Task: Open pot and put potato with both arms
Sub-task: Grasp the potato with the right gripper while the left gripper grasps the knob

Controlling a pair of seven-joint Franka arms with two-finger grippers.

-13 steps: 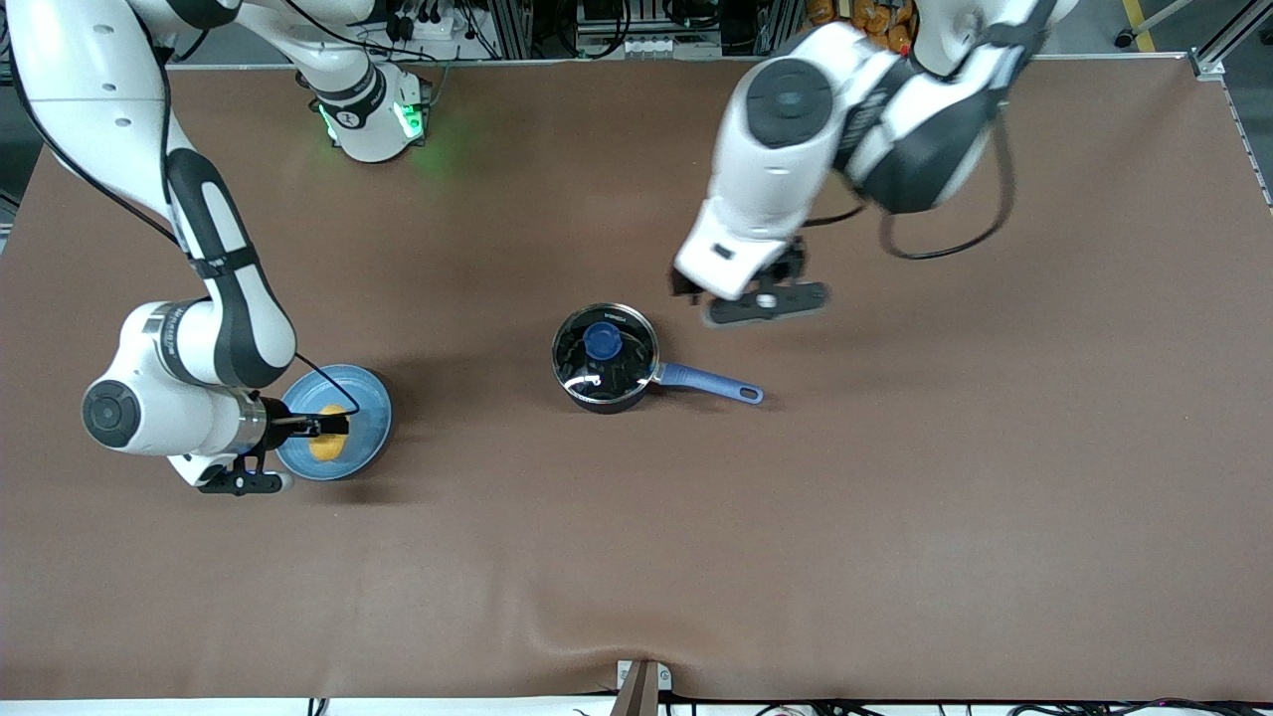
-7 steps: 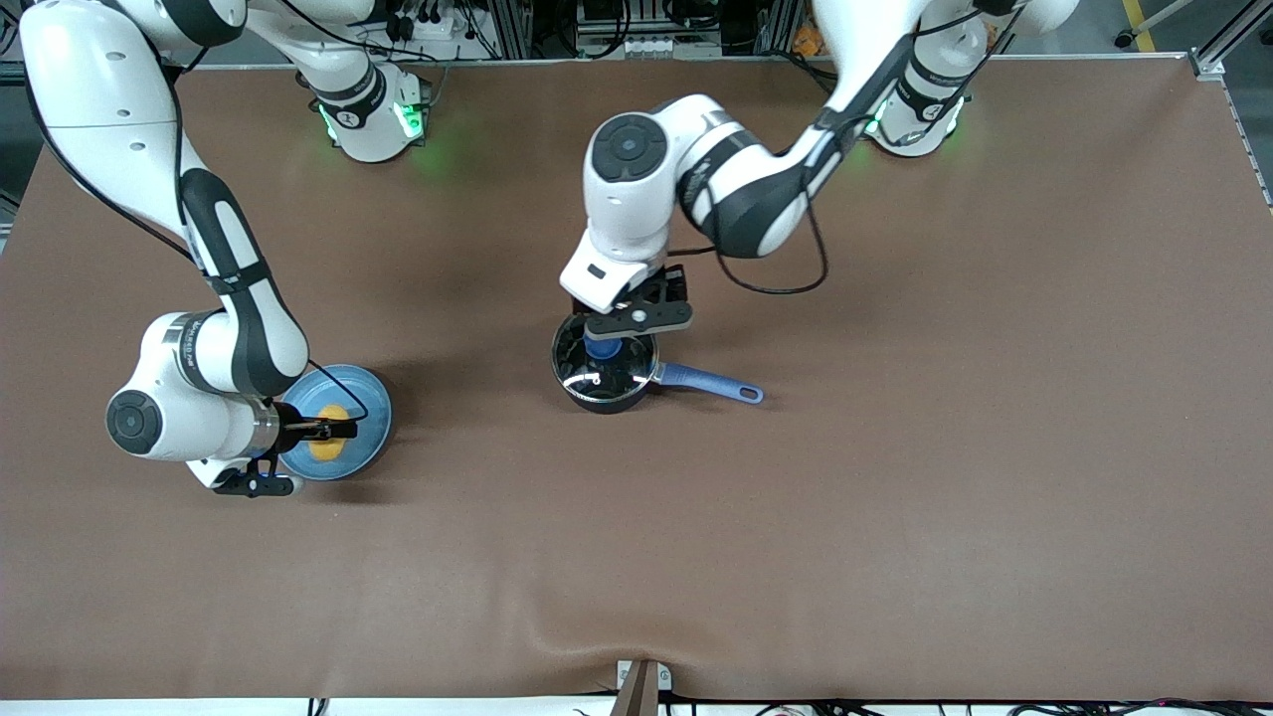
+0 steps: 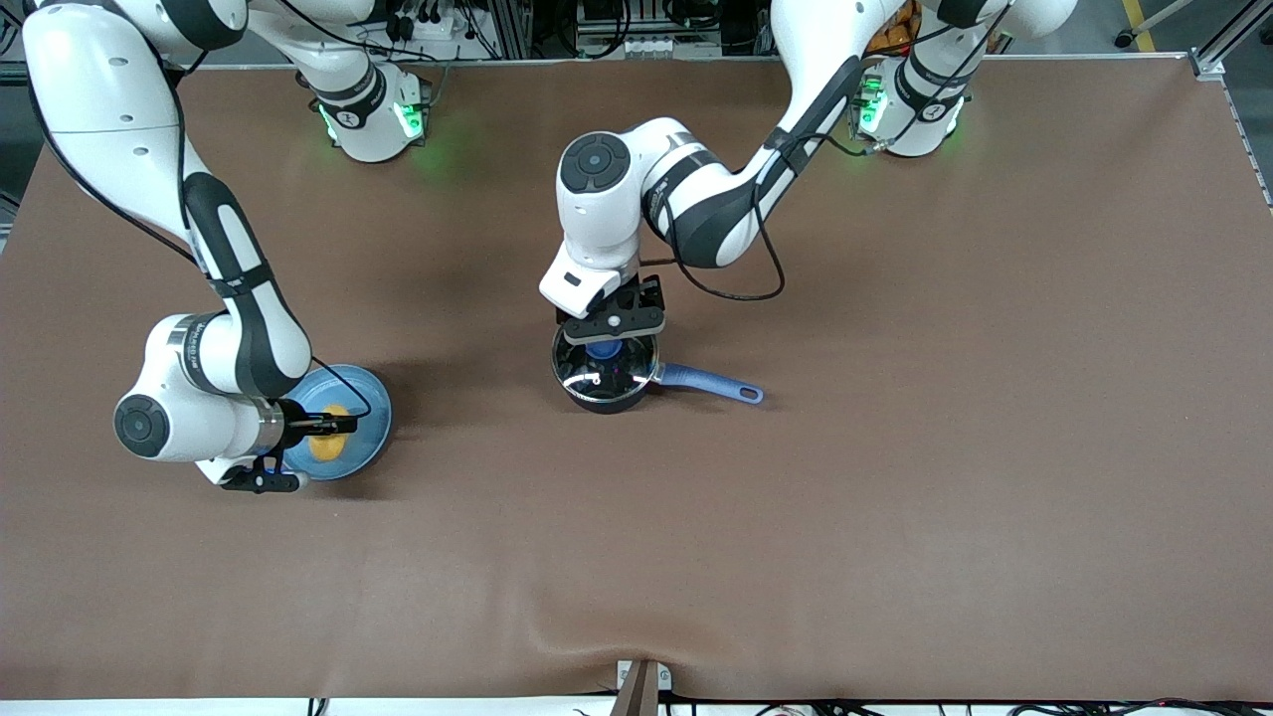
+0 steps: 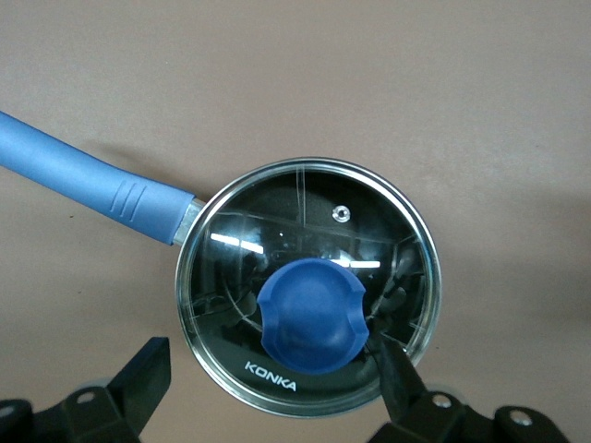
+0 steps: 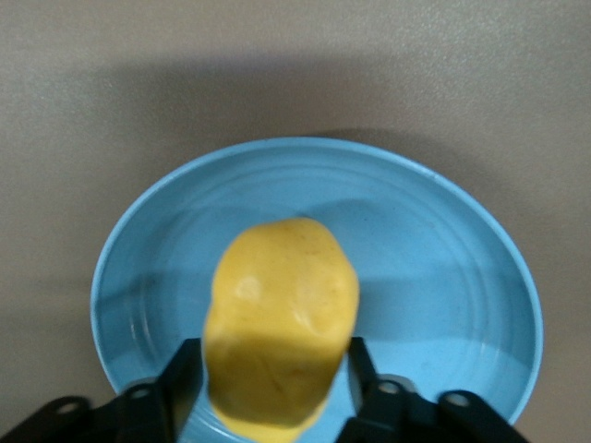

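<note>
Right gripper point(image 3: 333, 428) closing on both sides of the potato point(image 5: 280, 318), over the light-blue plate point(image 3: 370, 398) toward the right arm's end of the table. Pot point(image 3: 607, 378) farther from the front camera, mid-table, glass lid point(image 4: 406, 240) seated, blue handle point(image 3: 711, 383) pointing toward the left arm's end. Left gripper point(image 3: 613, 326) over the lid, fingers point(image 4: 392, 365) spread wide either side of the blue knob point(image 4: 309, 314), apart from it.

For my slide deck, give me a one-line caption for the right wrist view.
Right pincer closing on the potato over the light-blue plate.
</note>
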